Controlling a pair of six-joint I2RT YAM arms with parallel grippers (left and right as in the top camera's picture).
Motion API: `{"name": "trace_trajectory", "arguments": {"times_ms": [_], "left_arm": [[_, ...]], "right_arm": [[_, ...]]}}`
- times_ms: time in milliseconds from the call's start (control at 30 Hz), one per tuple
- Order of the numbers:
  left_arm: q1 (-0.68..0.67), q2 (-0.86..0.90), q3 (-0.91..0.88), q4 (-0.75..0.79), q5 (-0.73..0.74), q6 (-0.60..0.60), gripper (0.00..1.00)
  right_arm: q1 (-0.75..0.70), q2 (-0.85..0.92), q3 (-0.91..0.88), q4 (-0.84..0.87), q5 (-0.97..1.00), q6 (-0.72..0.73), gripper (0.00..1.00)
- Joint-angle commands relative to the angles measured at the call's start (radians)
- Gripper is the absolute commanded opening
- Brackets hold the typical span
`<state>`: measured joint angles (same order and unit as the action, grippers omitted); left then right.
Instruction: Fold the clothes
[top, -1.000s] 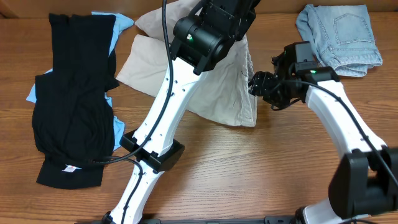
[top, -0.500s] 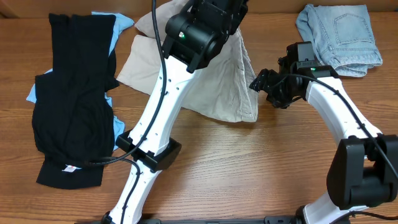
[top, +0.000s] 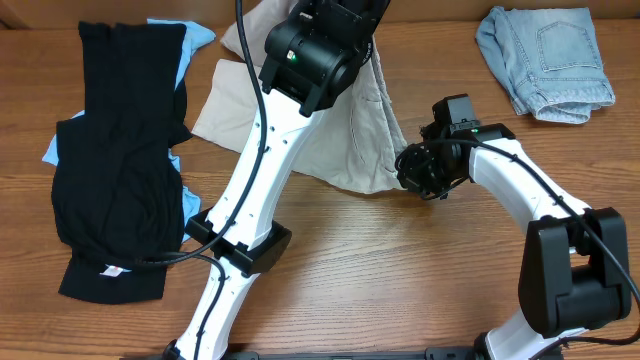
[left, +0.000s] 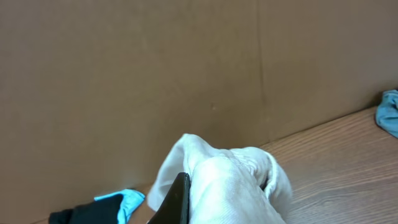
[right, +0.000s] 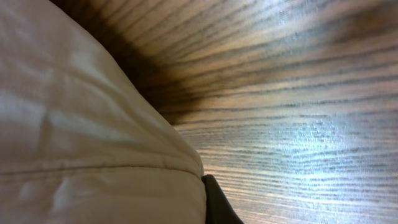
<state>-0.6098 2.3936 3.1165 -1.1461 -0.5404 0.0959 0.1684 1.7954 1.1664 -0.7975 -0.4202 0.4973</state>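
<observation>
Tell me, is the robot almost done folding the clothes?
Not nearly. The denim shorts look folded, at the back right. The left gripper holds up one end of the beige shorts; the right gripper pinches their edge. The black garment and light-blue garment lie unfolded.

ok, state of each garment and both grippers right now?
khaki shorts: unfolded, far end lifted, rest lying rumpled
black garment: spread out flat, unfolded
light-blue garment: mostly buried under the black garment
denim shorts: lying apart at far right, ungripped
left gripper: shut on khaki shorts
right gripper: shut on khaki shorts' right edge
</observation>
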Motion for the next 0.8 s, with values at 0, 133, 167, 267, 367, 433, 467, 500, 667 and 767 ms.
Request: {"name": "trace_trajectory", "arguments": {"times_ms": [0, 133, 167, 267, 367, 433, 467, 500, 667, 767], "left_arm": [[0.029, -0.113, 0.026, 0.027, -0.073, 0.003, 0.04], [0.071, -0.224, 0.026, 0.013, -0.073, 0.013, 0.04], [0.079, -0.249, 0.026, 0.004, -0.073, 0.013, 0.04], [0.101, -0.333, 0.026, -0.038, -0.073, 0.012, 0.04], [0.108, -0.410, 0.026, -0.092, -0.074, 0.012, 0.04], [0.107, -0.463, 0.026, -0.133, -0.073, 0.012, 0.04], [0.106, -0.507, 0.026, -0.175, -0.073, 0.012, 0.04], [0.105, -0.529, 0.026, -0.199, -0.072, 0.012, 0.04], [0.105, -0.634, 0.025, -0.360, -0.069, -0.005, 0.04], [0.105, -0.687, 0.025, -0.483, -0.069, -0.074, 0.04]], "right_arm": [[-0.043, -0.027, 0.010, -0.008, 0.008, -0.005, 0.04], [-0.163, -0.152, 0.123, -0.103, 0.008, -0.093, 0.04], [-0.200, -0.190, 0.172, -0.143, 0.008, -0.121, 0.04], [-0.286, -0.267, 0.335, -0.269, 0.008, -0.187, 0.04], [-0.341, -0.313, 0.523, -0.402, 0.008, -0.242, 0.04], [-0.361, -0.336, 0.659, -0.488, 0.021, -0.272, 0.04], [-0.366, -0.351, 0.779, -0.565, 0.050, -0.293, 0.04], [-0.366, -0.356, 0.835, -0.601, 0.070, -0.293, 0.04], [-0.366, -0.391, 1.108, -0.786, 0.161, -0.297, 0.04], [-0.366, -0.424, 1.209, -0.880, 0.200, -0.297, 0.04]]}}
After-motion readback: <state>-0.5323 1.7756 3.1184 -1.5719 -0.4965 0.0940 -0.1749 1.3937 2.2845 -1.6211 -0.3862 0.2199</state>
